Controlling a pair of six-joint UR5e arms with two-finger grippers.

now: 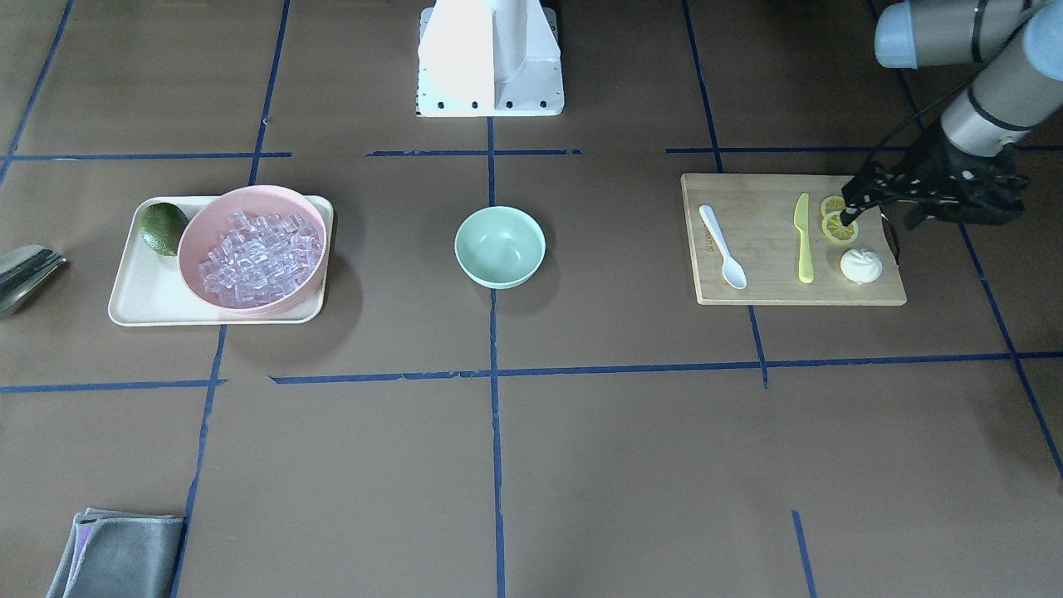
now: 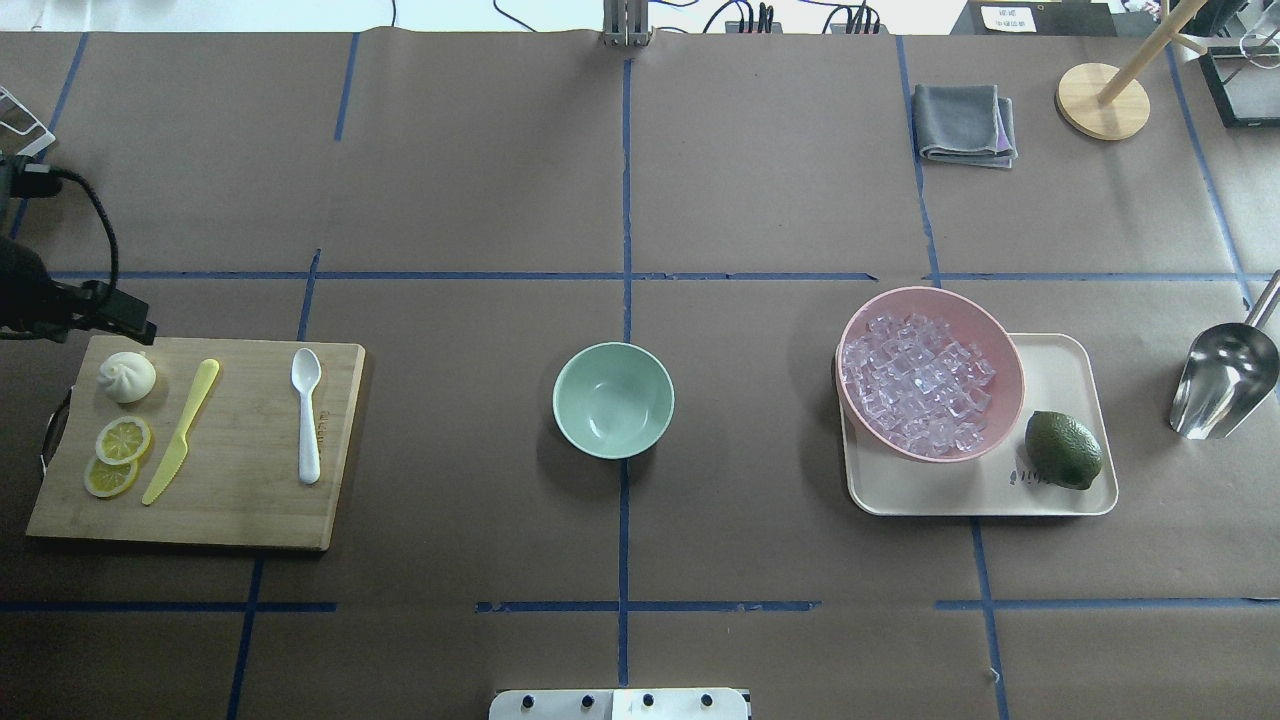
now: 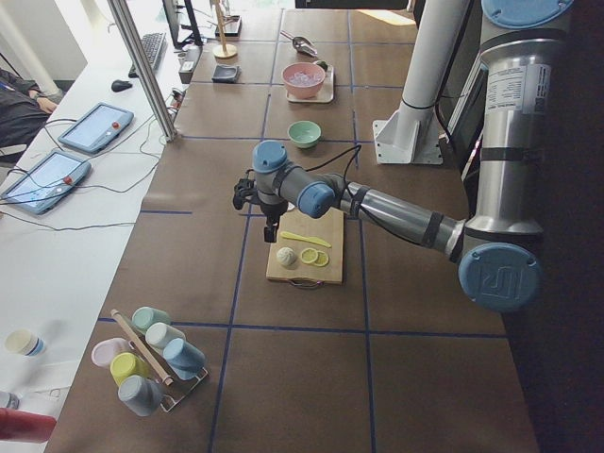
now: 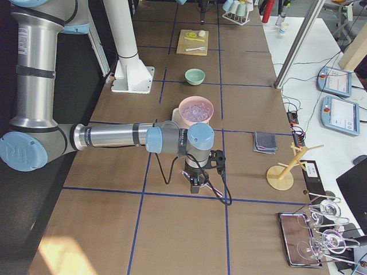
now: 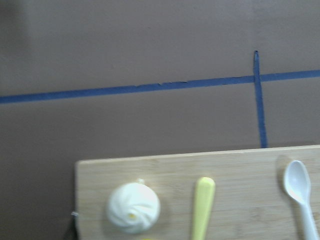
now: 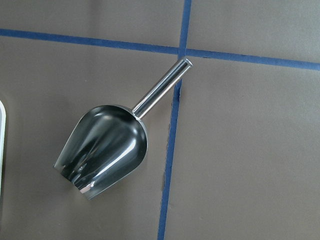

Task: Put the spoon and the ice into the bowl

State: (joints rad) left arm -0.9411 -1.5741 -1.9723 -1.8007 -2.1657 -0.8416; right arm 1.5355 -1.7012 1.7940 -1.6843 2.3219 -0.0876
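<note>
The white spoon [image 1: 722,249] lies on a wooden cutting board [image 1: 772,286], scoop toward the operators; it also shows in the overhead view [image 2: 306,415] and the left wrist view [image 5: 300,190]. The ice [image 1: 257,259] fills a pink bowl [image 1: 195,241] on a cream tray. The mint-green bowl [image 1: 500,247] stands empty at the table's centre. My left gripper [image 1: 880,220] hovers open over the board's outer end, near the lemon slices [image 1: 839,228]. My right gripper [image 4: 195,183] hangs over a steel scoop [image 6: 107,147]; it is open.
On the board lie a yellow-green knife [image 1: 803,241] and a white bun [image 1: 861,266]. A lime [image 1: 164,227] sits on the tray [image 1: 133,307]. A folded grey cloth [image 2: 963,123] and a wooden stand [image 2: 1100,100] are at the far right.
</note>
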